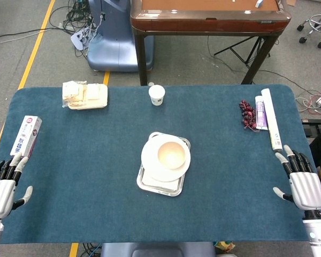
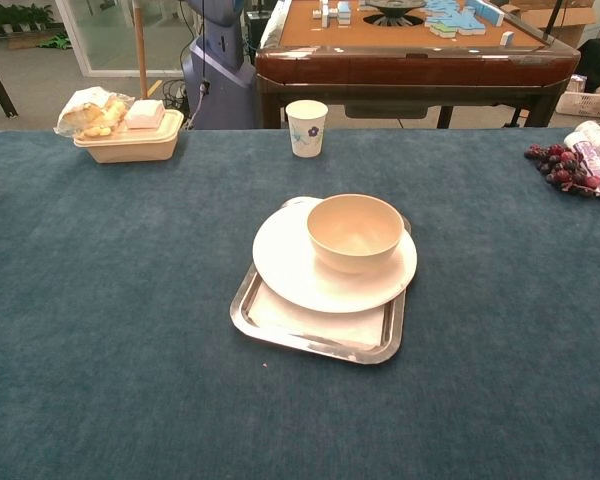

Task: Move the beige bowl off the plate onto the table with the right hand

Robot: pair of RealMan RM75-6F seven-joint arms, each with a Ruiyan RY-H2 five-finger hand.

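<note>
The beige bowl [image 1: 170,155] [image 2: 354,231] stands upright on a white plate [image 1: 151,161] [image 2: 290,270], which lies on a steel tray [image 1: 150,186] [image 2: 310,335] at the middle of the blue table. My right hand [image 1: 303,182] hovers near the table's right front corner, fingers spread and empty, far from the bowl. My left hand [image 1: 2,187] hovers at the left front edge, also spread and empty. Neither hand shows in the chest view.
A paper cup [image 1: 157,95] [image 2: 306,127] stands behind the tray. A food box [image 1: 85,95] [image 2: 128,132] sits at the back left, a toothpaste box [image 1: 25,136] at the left edge. Grapes [image 1: 247,114] [image 2: 564,167] and tubes [image 1: 270,123] lie at the right.
</note>
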